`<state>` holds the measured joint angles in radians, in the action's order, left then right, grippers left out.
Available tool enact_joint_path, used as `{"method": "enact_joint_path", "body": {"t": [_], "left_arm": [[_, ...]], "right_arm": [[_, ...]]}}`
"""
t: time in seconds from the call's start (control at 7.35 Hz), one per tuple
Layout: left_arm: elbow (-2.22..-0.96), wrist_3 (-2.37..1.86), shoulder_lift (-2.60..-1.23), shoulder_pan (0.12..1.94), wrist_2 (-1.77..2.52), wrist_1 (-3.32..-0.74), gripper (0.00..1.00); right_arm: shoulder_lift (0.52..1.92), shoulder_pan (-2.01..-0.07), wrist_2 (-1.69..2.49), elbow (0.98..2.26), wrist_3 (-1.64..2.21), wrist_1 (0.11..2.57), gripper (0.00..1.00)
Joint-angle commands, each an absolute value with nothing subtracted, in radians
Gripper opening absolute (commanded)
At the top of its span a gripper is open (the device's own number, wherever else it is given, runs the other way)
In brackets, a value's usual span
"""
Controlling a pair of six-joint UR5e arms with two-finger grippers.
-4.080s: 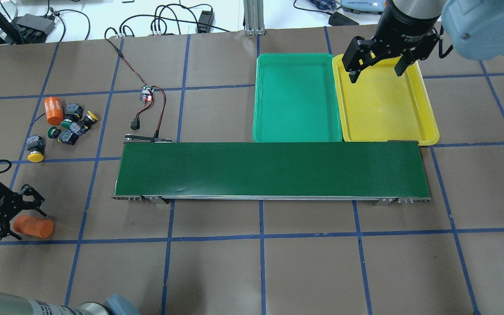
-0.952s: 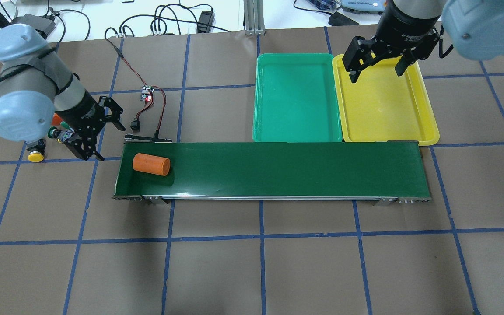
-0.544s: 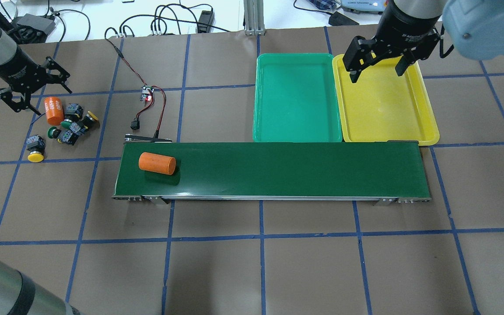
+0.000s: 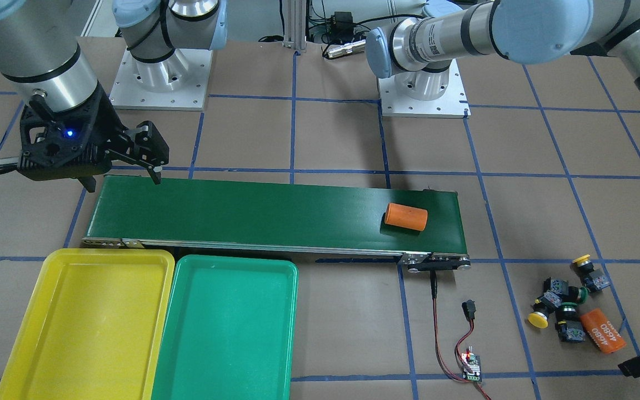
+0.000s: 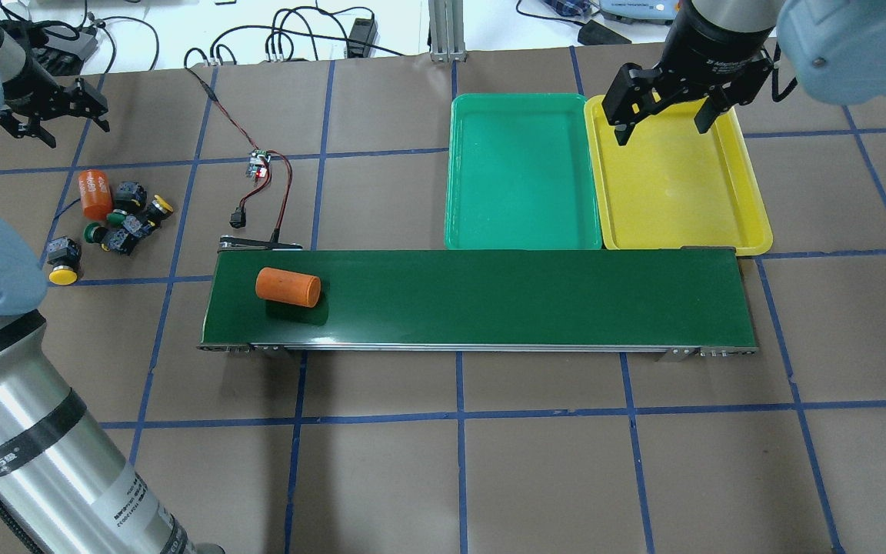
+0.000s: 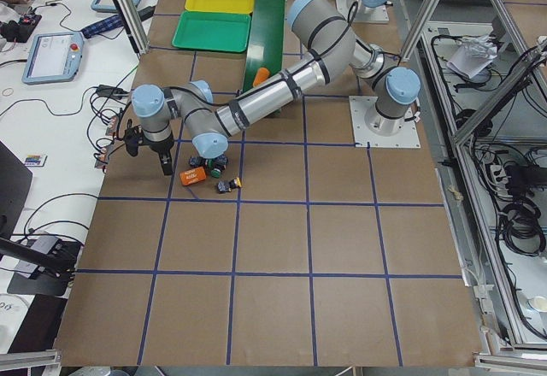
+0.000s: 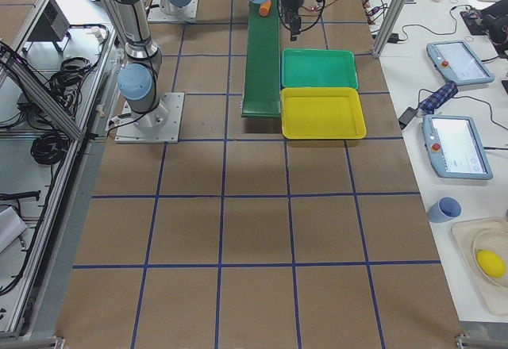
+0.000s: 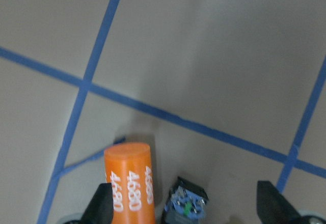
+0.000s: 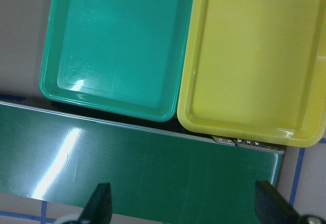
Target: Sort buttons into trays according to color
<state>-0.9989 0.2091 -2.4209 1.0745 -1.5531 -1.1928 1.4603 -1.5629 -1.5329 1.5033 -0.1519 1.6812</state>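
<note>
The 4 buttons (image 5: 118, 238) are lying just robot-side of the left gripper (image 5: 76, 133), jaws apart; the right gripper (image 5: 662, 131), also apart, is hanging far off.

Cyl. (image 5: 288, 286) on belt (image 5: 504, 296), trays (image 5: 520, 177) beyond

bright light | soft shadows | glare on belt (image 9: 137, 163) | wrist views perhaps blurred

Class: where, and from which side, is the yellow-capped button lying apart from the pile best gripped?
Grip the yellow-capped button by its blocky dark body, from above, across the flat sides: it lies on its side, and round caps slip.
</note>
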Motion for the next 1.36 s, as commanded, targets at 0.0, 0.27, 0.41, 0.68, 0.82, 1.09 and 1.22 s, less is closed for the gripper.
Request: {"method": "enact_joint_path", "body": {"t": [0.0,0.27,0.41,0.68,0.82,1.09,1.22], "left_arm": [[-0.992,0.258,-2.473,1.062,-1.557,-1.212,1.0],[-1.026,0.245,-2.456,1.065,-1.592,-1.252,1.0],[-1.035,0.245,-2.468,1.057,-1.592,-1.252,1.0],[-1.046,0.232,-2.467,1.028,-1.592,-1.319,0.89],[-1.039,0.198,-2.447,1.029,-1.591,-1.422,0.38],[-1.023,0.178,-2.454,1.025,-1.579,-1.448,0.0],[-1.02,0.178,-2.45,1.023,-1.577,-1.445,0.0]], "right_arm": [[1.46,-1.563,-1.532,1.503,-0.152,1.683,1.0],[1.46,-1.563,-1.534,1.503,-0.152,1.681,1.0],[1.46,-1.563,-1.534,1.503,-0.152,1.681,1.0],[1.46,-1.56,-1.534,1.503,-0.152,1.681,1.0],[1.46,-1.56,-1.532,1.503,-0.152,1.681,1.0],[1.46,-1.562,-1.532,1.503,-0.152,1.683,1.0],[1.46,-1.562,-1.532,1.503,-0.152,1.683,1.0]]}}
